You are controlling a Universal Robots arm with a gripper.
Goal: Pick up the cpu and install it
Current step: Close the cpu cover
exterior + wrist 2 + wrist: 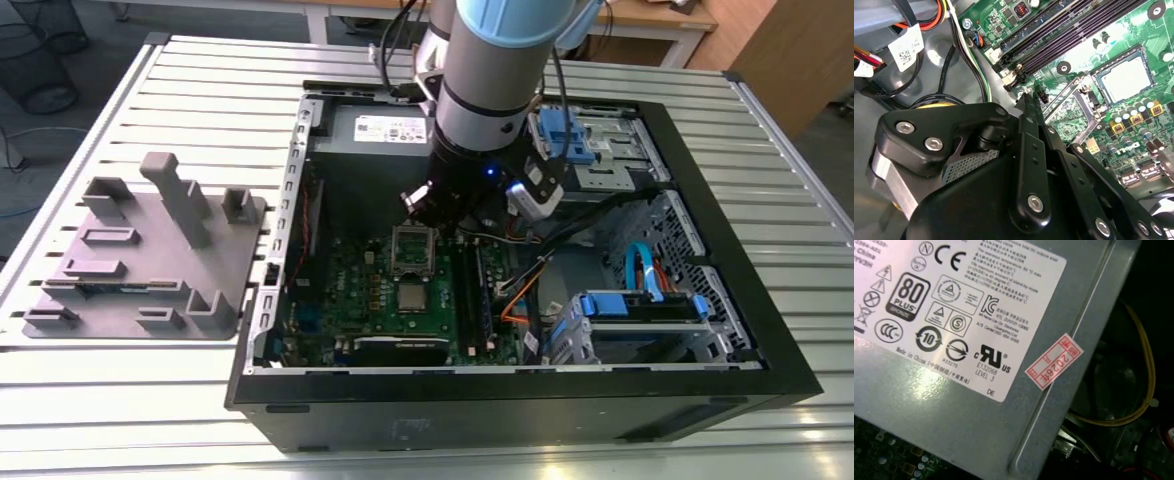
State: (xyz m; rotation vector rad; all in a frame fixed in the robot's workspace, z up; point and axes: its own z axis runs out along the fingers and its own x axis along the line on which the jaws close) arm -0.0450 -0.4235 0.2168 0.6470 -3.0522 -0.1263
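Claw (1026,102), closed, hangs over the open socket frame (1081,107) beside the cpu (1124,80) lying in its socket; judged best: slow vertical travel, no side load.

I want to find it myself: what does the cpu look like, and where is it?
Inside the open computer case lies a green board. Near its middle, right beside the metal frame, sits the cpu: a flat, plain silvery square, unlike the long dark slots next to it.
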